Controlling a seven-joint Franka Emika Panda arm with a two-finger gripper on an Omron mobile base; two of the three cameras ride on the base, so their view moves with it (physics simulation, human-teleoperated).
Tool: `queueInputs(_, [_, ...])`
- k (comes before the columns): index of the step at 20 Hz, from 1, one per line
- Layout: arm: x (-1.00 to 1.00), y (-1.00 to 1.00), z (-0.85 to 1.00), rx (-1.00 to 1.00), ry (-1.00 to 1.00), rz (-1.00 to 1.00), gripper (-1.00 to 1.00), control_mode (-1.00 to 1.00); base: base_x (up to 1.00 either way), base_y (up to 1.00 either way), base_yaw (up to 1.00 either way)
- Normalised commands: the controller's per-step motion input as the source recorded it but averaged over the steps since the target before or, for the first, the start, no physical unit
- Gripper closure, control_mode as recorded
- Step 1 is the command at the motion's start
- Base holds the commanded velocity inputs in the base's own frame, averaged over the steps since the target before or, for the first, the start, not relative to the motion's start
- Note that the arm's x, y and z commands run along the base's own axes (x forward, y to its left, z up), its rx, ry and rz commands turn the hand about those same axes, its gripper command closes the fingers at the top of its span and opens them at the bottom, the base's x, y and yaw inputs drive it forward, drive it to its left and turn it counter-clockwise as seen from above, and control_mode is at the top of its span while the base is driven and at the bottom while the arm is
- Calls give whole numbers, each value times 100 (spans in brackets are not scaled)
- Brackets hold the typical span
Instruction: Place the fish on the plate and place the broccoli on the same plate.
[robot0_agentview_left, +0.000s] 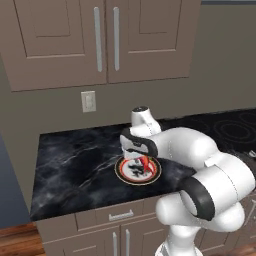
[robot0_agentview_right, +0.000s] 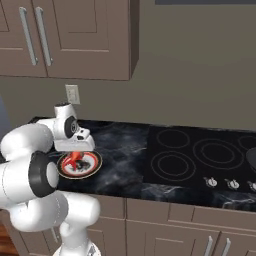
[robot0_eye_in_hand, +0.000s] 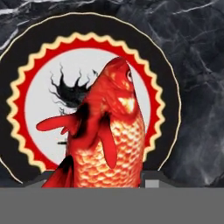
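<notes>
The red-orange fish (robot0_eye_in_hand: 111, 131) hangs nose-down between my fingers, its tail end up by my fingertips. My gripper (robot0_eye_in_hand: 101, 177) is shut on it, directly over the plate (robot0_eye_in_hand: 168, 87), a round one with a white centre, a dark motif and a dark rim. From the base, the gripper (robot0_agentview_left: 137, 156) hangs just above the plate (robot0_agentview_left: 125, 172) on the black marble counter, the fish (robot0_agentview_left: 145, 161) tilted below it. From the right, the fish (robot0_agentview_right: 74, 158) points down toward the plate (robot0_agentview_right: 92, 165) under the gripper (robot0_agentview_right: 75, 151). The broccoli is out of view.
A black cooktop (robot0_agentview_right: 200, 155) with knobs (robot0_agentview_right: 222, 183) lies to the right of the plate. Wall cabinets (robot0_agentview_left: 100, 40) hang above the counter (robot0_agentview_left: 75, 165), and an outlet (robot0_agentview_left: 88, 101) sits on the back wall. The counter's front edge is close in front of the plate.
</notes>
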Motion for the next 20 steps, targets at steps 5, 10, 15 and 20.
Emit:
queueInputs(5, [61, 0, -11, 0, 13, -3, 100, -100, 0, 0, 0])
queueInputs(10, [4, 0, -8, 0, 6, 6, 100, -100, 0, 0, 0])
queueInputs(15, [0, 0, -22, 0, 0, 11, 100, -100, 0, 0, 0])
queueInputs(20, [0, 3, -36, 0, 0, 11, 100, -100, 0, 0, 0])
